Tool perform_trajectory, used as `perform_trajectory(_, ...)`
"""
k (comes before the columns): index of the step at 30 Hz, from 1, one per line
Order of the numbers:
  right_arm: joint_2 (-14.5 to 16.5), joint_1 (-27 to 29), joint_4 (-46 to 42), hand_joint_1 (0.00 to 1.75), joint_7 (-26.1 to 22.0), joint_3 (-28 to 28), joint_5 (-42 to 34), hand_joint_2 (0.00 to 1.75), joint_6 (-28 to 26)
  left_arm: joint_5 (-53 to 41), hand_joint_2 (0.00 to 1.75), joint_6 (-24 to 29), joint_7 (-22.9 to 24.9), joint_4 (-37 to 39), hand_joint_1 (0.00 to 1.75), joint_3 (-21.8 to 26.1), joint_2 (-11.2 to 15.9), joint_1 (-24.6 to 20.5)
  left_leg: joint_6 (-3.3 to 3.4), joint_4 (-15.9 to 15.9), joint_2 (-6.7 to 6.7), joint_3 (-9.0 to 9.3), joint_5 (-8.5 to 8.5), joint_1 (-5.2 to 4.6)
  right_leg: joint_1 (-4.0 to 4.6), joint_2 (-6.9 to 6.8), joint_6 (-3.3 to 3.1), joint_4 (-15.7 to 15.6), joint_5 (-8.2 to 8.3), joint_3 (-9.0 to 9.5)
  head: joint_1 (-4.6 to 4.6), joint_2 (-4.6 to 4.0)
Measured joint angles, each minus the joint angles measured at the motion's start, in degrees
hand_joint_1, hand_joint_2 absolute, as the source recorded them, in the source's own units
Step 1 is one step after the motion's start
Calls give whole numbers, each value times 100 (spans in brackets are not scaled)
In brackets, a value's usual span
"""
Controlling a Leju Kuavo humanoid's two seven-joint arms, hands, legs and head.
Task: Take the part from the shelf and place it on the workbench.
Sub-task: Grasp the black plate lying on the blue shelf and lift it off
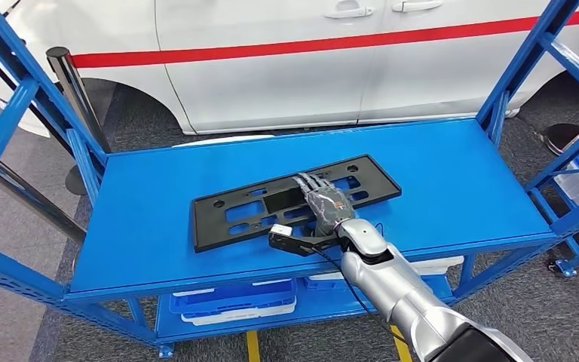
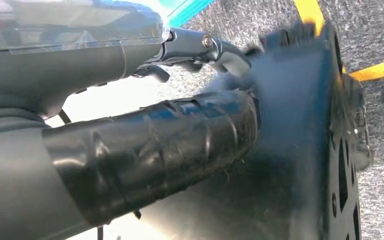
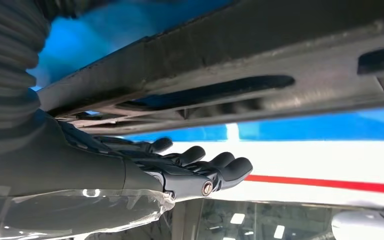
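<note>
The right hand (image 1: 324, 202) lies flat on the part (image 1: 292, 200), fingers stretched over it and grasping nothing, so the thin plate on the shelf (image 1: 158, 226) beneath could slide away instead of lifting.

Bright, even light; wrist views blurred close up.

I see a blue shelf (image 1: 460, 173), and on its top board a flat black part (image 1: 234, 207) lies lengthwise roughly halfway back, about midway between the side posts. Blue-and-white bins (image 1: 234, 302) sit on the lower board.
</note>
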Motion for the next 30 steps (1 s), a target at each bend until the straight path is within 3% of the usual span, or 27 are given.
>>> perform_trajectory(2, 7, 0, 25, 175, -3, -23, 46, 175, -2, 0, 0, -13, -14, 1, 0, -15, -1, -2, 46, -307, -3, 138, 42, -19, 17, 9, 64, 7, 7, -17, 2, 0)
perform_trajectory(4, 8, -5, 40, 175, -9, -53, 82, 175, -2, 1, 0, -22, -42, 0, 0, -32, -4, 5, 108, -345, -3, 148, 71, -19, 21, 14, 132, -9, 21, -20, 2, 0)
perform_trajectory(6, 7, -11, 50, 175, -26, -90, 100, 175, -1, 2, 0, -25, -76, -1, 0, -51, -12, 5, 174, -392, 11, 162, 115, 1, 12, 13, 182, 139, -98, -82, 5, 0)
perform_trajectory(9, 7, -8, 78, 175, -80, -133, 115, 175, 9, 3, 0, -37, -151, 0, 0, -78, -21, -1, 227, -411, 38, 159, 139, 2, -6, 7, 231, 1084, -609, -506, 8, 0)
perform_trajectory(10, 7, 2, 88, 175, -97, -136, 117, 175, 16, 4, 0, -43, -170, 0, 0, -83, -22, 0, 232, -410, 44, 158, 139, -1, -11, 6, 241, 1389, -711, -651, 7, 0)
perform_trajectory(11, 8, 16, 96, 175, -108, -136, 117, 175, 22, 4, 0, -49, -183, -1, 0, -87, -25, 0, 235, -407, 46, 157, 136, -3, -16, 6, 247, 1529, -709, -722, 7, 0)
perform_trajectory(12, 8, 22, 102, 175, -115, -137, 117, 175, 28, 4, 0, -54, -196, 0, 0, -93, -28, -1, 234, -402, 45, 159, 132, -3, -21, 4, 248, 1460, -603, -693, 7, 0)
perform_trajectory(14, 10, 18, 108, 175, -118, -139, 118, 175, 37, 4, 87, -67, -223, 0, 0, -109, -39, -8, 216, -380, 40, 165, 111, 0, -28, 0, 233, 790, -229, -379, 7, 0)
perform_trajectory(16, 17, 0, 108, 175, -137, -140, 120, 175, 44, 1, 175, -73, -242, -1, 0, -121, -48, -24, 170, -344, 29, 152, 82, -18, -6, -2, 198, 169, -24, -91, 5, 0)
perform_trajectory(19, 28, -12, 108, 175, -175, -140, 131, 175, 45, -13, 175, -27, -236, -1, 0, -156, -53, -45, 88, -348, 18, 147, 71, -30, 23, 2, 120, 21, -19, -27, 1, 0)
perform_trajectory(21, 50, -18, 108, 175, -181, -140, 147, 175, 38, -21, 175, 22, -200, -1, 0, -214, -53, -60, 31, -219, 16, 100, -36, -15, 5, -16, 42, -27, 6, 1, 1, 0)
perform_trajectory(22, 60, -18, 108, 175, -175, -142, 160, 175, 14, -23, 175, 46, -178, -1, 0, -245, -52, -68, 7, -9, 16, 6, -173, -8, -8, -29, 6, -50, 20, 10, 1, 0)
perform_trajectory(24, 69, -4, 107, 175, -112, -148, 232, 175, -124, -22, 175, 86, -145, -1, 0, -292, -52, -76, -29, 712, 17, -331, -543, 8, -9, -49, -30, -57, 28, -1, -1, 0)
perform_trajectory(26, 71, 60, 97, 175, 98, -161, 435, 175, -483, -21, 175, 111, -133, -1, 0, -326, -52, -79, -57, 1247, 18, -591, -686, 23, -6, -56, -34, -51, 29, -12, -1, 0)
perform_trajectory(27, 72, 112, 86, 175, 264, -168, 589, 175, -736, -21, 175, 127, -123, -1, 0, -346, -52, -81, -63, 1217, 19, -585, -594, 31, -8, -58, -31, -45, 27, -13, -1, 0)
perform_trajectory(28, 74, 173, 66, 175, 465, -179, 774, 175, -1025, -22, 175, 146, -104, -1, 0, -367, -52, -84, -65, 984, 20, -482, -414, 40, -12, -59, -23, -35, 22, -13, -1, 0)
perform_trajectory(30, 85, 306, -16, 175, 877, -230, 1172, 175, -1580, -22, 175, 180, -43, -1, 0, -401, -55, -88, -60, 244, 18, -149, -48, 49, -6, -54, 14, 6, 0, -28, -1, 0)
